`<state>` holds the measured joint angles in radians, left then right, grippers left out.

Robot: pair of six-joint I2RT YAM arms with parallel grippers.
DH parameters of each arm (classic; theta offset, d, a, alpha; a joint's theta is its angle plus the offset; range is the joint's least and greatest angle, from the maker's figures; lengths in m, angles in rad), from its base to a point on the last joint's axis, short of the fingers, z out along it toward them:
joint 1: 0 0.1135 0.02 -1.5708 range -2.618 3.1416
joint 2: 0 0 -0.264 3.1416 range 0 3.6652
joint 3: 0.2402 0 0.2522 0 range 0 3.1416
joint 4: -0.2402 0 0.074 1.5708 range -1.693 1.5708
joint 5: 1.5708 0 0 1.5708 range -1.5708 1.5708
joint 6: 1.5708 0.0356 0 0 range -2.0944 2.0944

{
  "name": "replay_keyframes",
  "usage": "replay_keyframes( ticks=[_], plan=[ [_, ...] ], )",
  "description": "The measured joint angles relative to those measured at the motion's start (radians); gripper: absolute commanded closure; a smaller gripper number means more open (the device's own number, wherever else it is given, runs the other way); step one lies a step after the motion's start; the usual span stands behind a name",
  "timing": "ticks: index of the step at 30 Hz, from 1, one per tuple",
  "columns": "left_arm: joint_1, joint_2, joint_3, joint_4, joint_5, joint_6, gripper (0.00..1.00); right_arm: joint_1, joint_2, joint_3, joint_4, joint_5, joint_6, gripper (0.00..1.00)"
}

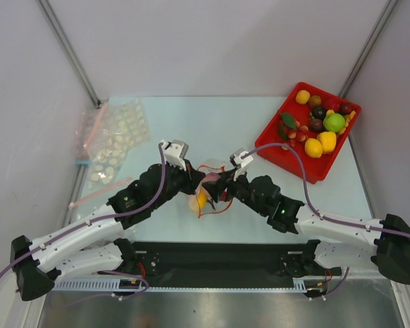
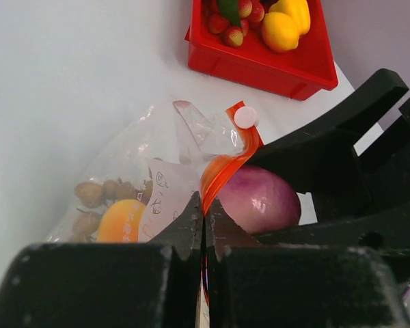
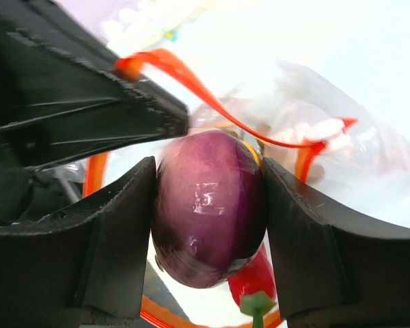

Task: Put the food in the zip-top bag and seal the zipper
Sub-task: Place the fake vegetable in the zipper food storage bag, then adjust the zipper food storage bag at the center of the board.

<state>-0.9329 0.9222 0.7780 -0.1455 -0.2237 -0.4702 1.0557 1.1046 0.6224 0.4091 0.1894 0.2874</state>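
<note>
Left gripper [image 2: 203,220] is clamped right down, fingertips meeting on the zipper [image 2: 227,164], that thin red-orange strip, and holding that edge of the zip-top bag [image 2: 140,154] up off the pale table [image 2: 68,82]. The strip curls upward in a soft ribbon with a small white round tab at its top. Opposite it sits the right gripper [image 3: 208,181], its two black fingers [image 3: 116,225] pressed against either side of the purple food [image 3: 208,219], a firm grip across its widest part. It's a smooth, glossy, egg-shaped piece with faint lengthwise streaks, and it fills the whole gap between the pads. The purple food hangs just beside the left fingertips, right at the raised mouth of the bag; from these angles I can't say for sure whether it has crossed the opening or sits just outside it. Inside the bag lies an orange fruit [image 2: 119,222], rounded and matte, touching a brown nut cluster [image 2: 96,195] of knobbly little balls. The bag's film is clear and crinkled, with a paper label showing through. In the right wrist view a shiny red chili [image 3: 254,277] with a green stem shows just below the purple food. At the table's far right a hard red tray [image 1: 294,164] holds more toy fruit, yellow, green and dark. Flat dotted bags [image 1: 116,140] lie far left, well apart.
</note>
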Motion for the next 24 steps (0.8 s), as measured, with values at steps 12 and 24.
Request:
replay_keyframes(
  ticks=[12,24],
  plan=[
    [0.017,0.046,0.0,0.005,0.023,-0.006,1.0,0.006,0.027,0.044,-0.105,0.094,0.011,0.22],
    [0.117,0.044,0.0,0.005,0.07,-0.049,1.0,0.006,-0.073,0.05,-0.166,0.146,0.027,0.29]
  ],
)
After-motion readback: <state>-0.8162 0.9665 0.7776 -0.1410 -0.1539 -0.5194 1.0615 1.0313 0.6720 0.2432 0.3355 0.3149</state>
